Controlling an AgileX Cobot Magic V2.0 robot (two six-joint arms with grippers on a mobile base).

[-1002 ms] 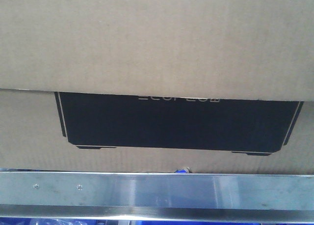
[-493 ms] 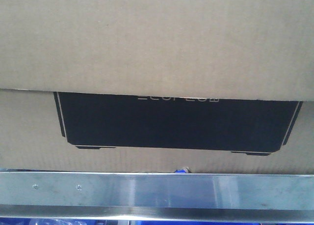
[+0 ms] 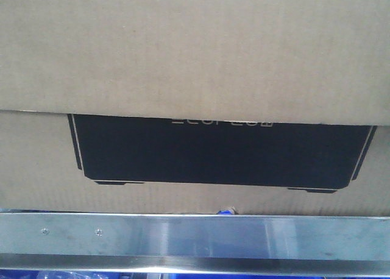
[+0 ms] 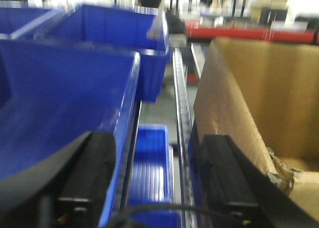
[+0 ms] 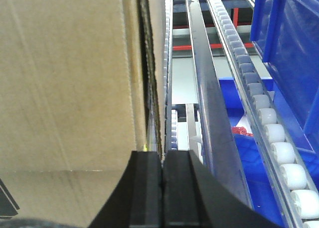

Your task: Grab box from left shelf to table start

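The large brown corrugated cardboard box (image 3: 195, 53) sits on the silvery metal-railed left shelf (image 3: 195, 236). The left gripper (image 4: 157, 158) gapes, box wall just outside one jaw, blue plastic bin (image 4: 60, 98) outside the other. The right gripper (image 5: 162, 163), clenched empty, lies beside the opposite wall, apparently flanking it for a squeeze.

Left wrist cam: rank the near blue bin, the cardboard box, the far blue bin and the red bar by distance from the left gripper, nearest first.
From the left gripper:
1. near blue bin, beside its left finger, and box, beside its right finger: too close to call.
2. far blue bin, behind the near one, upper left.
3. red bar, background, upper right.
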